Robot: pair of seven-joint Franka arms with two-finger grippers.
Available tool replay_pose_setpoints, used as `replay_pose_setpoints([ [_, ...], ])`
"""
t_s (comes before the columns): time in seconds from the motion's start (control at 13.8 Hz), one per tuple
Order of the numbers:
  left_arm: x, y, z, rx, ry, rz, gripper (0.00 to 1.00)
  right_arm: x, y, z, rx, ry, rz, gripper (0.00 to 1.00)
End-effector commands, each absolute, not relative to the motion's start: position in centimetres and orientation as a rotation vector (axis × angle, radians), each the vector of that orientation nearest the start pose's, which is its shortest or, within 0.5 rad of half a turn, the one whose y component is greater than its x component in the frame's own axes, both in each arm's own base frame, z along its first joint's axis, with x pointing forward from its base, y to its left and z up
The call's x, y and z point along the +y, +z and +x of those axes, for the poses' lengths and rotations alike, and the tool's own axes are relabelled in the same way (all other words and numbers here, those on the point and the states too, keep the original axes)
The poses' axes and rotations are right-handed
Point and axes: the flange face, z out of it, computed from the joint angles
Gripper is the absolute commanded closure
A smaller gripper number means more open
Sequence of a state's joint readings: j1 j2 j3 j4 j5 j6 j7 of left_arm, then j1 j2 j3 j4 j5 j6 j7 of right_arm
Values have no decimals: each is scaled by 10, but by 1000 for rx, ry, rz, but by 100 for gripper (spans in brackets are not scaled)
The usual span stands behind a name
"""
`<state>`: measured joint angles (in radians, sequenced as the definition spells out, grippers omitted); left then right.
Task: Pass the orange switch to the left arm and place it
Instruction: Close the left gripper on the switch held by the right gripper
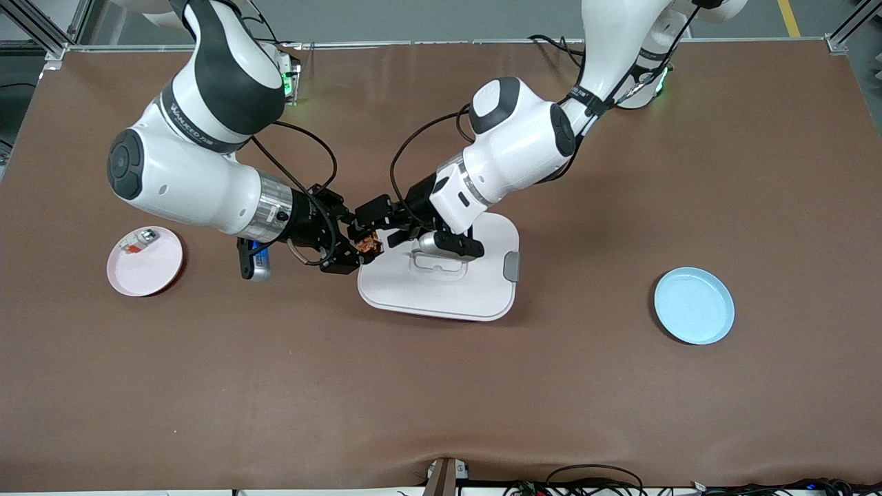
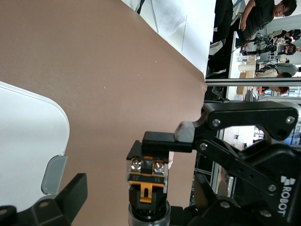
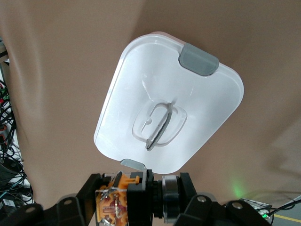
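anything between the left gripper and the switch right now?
Nothing visible. The right gripper is shut on the orange switch, held above the edge of the white box at the right arm's end. The left gripper is open right beside the switch, with no object between them.

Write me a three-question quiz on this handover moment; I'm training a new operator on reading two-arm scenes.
1. True or false: the right gripper is shut on the orange switch.
2. The left gripper is: A) open beside the switch, B) shut on the switch, C) parked over the blue plate.
3. What lies in the pink plate?

Key: 1. True. 2. A. 3. A small silver-and-clear part with a red-orange bit.
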<state>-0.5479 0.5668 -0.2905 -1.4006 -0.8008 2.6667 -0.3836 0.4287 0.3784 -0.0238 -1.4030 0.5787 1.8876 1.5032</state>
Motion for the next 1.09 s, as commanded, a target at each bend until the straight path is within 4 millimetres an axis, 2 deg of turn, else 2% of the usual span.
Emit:
replay_pose_setpoints([
  [0.0, -515, 462, 562, 266, 151, 2136, 0, 316, 518, 619, 1578, 545, -2150, 100],
  [0.15, -515, 462, 562, 246, 161, 2139, 26, 316, 518, 619, 1578, 547, -2149, 100],
  [0.44, -515, 461, 562, 248, 159, 2140, 64, 316, 518, 618, 1577, 554, -2143, 100],
  [0.65, -515, 461, 562, 248, 159, 2140, 87, 318, 513, 619, 1583, 561, -2146, 100],
  [0.8, -515, 462, 561, 247, 160, 2139, 94, 321, 511, 618, 1579, 564, -2152, 100],
  [0.87, -515, 462, 561, 249, 160, 2138, 94, 321, 510, 619, 1574, 564, -2156, 85],
  [0.94, -515, 462, 561, 249, 160, 2138, 94, 320, 510, 619, 1572, 561, -2158, 48],
  [1.02, -515, 462, 561, 248, 160, 2139, 94, 320, 510, 619, 1571, 560, -2157, 19],
])
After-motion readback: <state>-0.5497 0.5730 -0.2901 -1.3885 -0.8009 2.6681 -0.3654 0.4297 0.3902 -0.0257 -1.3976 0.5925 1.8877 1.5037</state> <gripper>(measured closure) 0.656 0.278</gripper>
